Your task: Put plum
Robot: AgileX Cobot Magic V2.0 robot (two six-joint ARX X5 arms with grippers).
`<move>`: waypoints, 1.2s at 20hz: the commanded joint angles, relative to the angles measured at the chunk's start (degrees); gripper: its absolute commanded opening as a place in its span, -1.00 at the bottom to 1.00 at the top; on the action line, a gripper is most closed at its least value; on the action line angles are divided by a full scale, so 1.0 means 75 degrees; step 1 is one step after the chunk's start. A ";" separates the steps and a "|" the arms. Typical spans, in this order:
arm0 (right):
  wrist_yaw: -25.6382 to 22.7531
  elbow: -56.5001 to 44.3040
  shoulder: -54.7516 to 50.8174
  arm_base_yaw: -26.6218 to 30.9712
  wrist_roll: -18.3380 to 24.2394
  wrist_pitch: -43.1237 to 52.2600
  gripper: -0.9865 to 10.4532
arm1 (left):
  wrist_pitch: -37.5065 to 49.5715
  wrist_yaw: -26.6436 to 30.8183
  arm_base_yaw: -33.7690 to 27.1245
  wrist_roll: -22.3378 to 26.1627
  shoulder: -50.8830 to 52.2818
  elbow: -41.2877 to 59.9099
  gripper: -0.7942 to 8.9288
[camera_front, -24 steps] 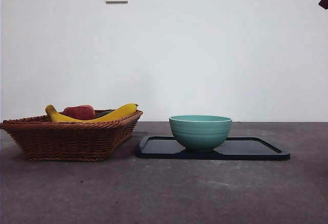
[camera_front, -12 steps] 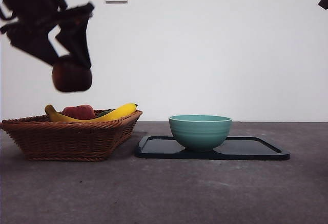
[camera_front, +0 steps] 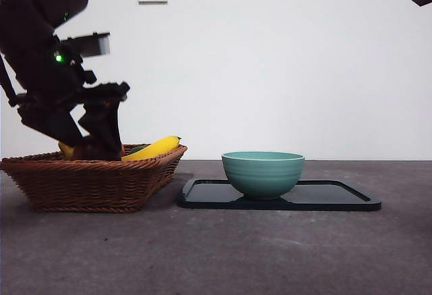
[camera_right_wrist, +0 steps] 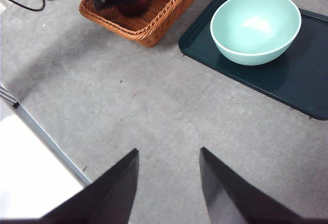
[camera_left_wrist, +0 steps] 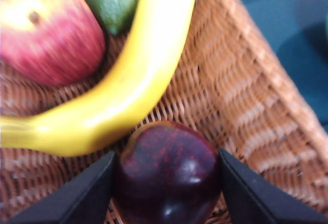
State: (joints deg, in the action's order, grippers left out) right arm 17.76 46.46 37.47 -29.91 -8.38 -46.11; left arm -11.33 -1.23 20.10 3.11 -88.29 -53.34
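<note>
**Plum held low inside the basket**

We see the left claw [camera_left_wrist: 166, 183] closed on the plum [camera_left_wrist: 168, 172], one black jaw pressed against each side of the dark maroon fruit. The plum sits down within the woven basket [camera_left_wrist: 246, 106], right at its wicker floor, though we cannot tell whether it is touching the weave. The banana [camera_left_wrist: 128, 75] curves just beside the plum and appears to touch its upper edge. Beyond the banana lie a red apple [camera_left_wrist: 48, 32] and a green fruit [camera_left_wrist: 114, 1], both in the same basket.

From the front, the left arm [camera_front: 54, 72] comes down dark and large over the basket's left half, with its claw below the rim line, hiding the apple; much of the banana still shows above the wicker. To the right of the basket, a teal bowl [camera_front: 263, 172] stands on a dark tray [camera_front: 337, 200] on the grey tabletop [camera_front: 216, 254].

The right claw [camera_right_wrist: 168, 183] hangs over bare tabletop, well apart from the basket, its jaws parted and holding nothing.
</note>
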 commanded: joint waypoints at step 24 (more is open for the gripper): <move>0.0006 0.0055 0.0029 -0.0047 -0.0085 0.0061 -0.49 | 0.0079 0.0026 0.0015 0.0312 0.0309 -0.0262 -0.06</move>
State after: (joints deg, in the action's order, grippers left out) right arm 17.80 46.46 37.47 -29.91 -8.82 -46.09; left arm -11.35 -1.23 20.10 5.45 -86.11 -54.04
